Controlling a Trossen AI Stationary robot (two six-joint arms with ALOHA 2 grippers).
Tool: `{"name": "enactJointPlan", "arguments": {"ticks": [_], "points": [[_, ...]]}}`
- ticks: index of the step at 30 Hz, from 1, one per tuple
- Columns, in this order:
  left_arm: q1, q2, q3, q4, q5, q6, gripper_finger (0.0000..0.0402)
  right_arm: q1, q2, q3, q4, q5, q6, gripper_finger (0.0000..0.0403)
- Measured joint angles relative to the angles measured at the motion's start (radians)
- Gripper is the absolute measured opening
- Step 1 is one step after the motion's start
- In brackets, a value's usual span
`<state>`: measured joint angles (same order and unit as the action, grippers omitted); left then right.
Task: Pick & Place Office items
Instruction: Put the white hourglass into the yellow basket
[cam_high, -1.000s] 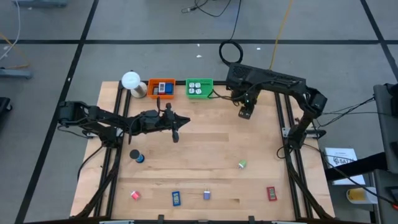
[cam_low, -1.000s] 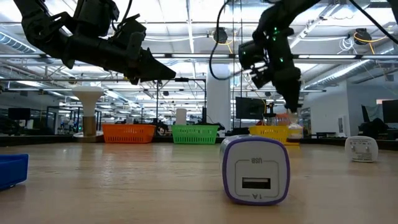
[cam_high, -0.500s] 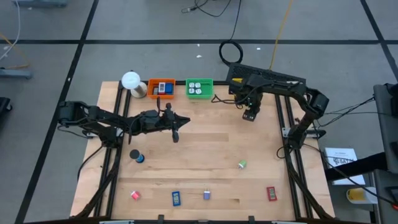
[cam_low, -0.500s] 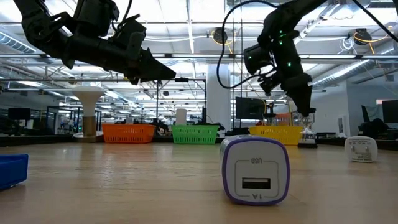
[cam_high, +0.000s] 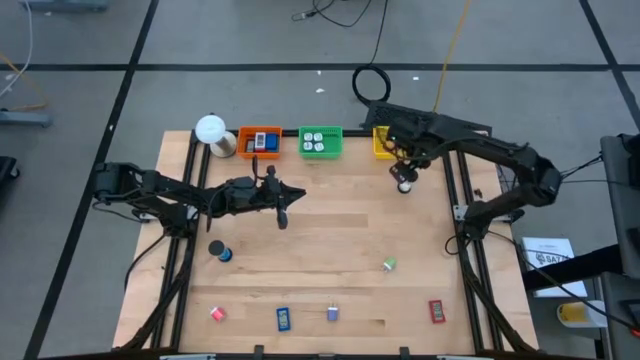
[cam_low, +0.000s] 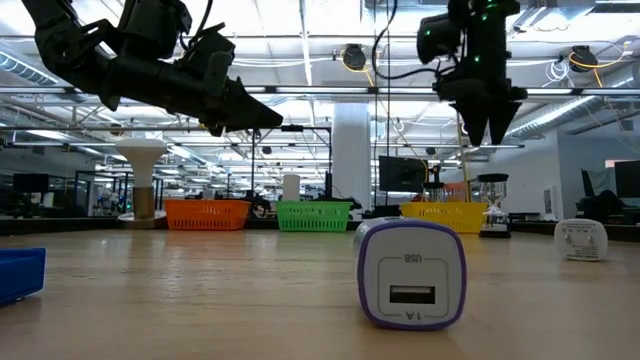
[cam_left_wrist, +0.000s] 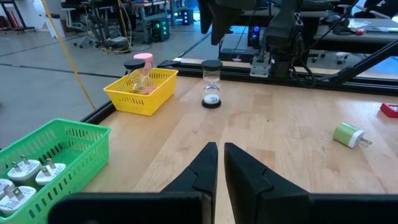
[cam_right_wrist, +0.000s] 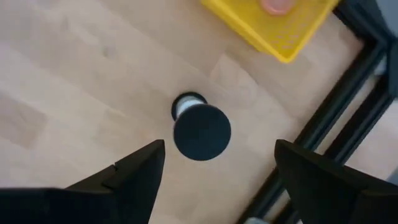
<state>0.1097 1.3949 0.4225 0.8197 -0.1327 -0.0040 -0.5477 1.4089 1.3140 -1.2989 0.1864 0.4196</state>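
Observation:
A small hourglass with black caps (cam_right_wrist: 201, 131) stands upright on its lower cap on the table (cam_high: 330, 230), just in front of the yellow tray (cam_high: 384, 143). It also shows in the low view as the hourglass (cam_low: 492, 206). My right gripper (cam_low: 487, 122) hangs open well above it, pointing down, and touches nothing. My left gripper (cam_left_wrist: 219, 163) is shut and empty, held level over the table's left middle (cam_high: 283, 207). Loose office items lie near the front: a purple-and-white charger (cam_low: 410, 272), a green charger (cam_high: 389, 264), a red piece (cam_high: 437, 311), a blue piece (cam_high: 283, 318), a pink piece (cam_high: 217, 313) and a black-and-blue hourglass (cam_high: 219, 250).
The orange tray (cam_high: 259, 141) and the green tray (cam_high: 320, 141) with white chargers stand along the far edge, left of the yellow tray, which holds a pink-capped hourglass and a black-capped one. A white ball lamp (cam_high: 211, 130) stands at the far left. Black frame rails (cam_right_wrist: 336, 118) run beside the hourglass.
My right gripper has set the hourglass upright on the table in front of the yellow tray and let go of it. It has then risen well clear and rolled about its own axis. The hourglass stays standing where it was put.

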Motion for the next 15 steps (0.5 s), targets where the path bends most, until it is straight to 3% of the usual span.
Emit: {"name": "enactJointPlan", "arguments": {"ticks": [7, 15], "points": [[0.000, 0.000, 0.000, 0.000, 0.000, 0.000, 0.0033, 0.013, -0.036, -0.072, 0.019, -0.006, 0.250, 0.0345], [0.000, 0.000, 0.000, 0.000, 0.000, 0.000, 0.0033, 0.020, -0.037, -0.253, 0.217, -0.007, 0.257, 0.0350]]}}
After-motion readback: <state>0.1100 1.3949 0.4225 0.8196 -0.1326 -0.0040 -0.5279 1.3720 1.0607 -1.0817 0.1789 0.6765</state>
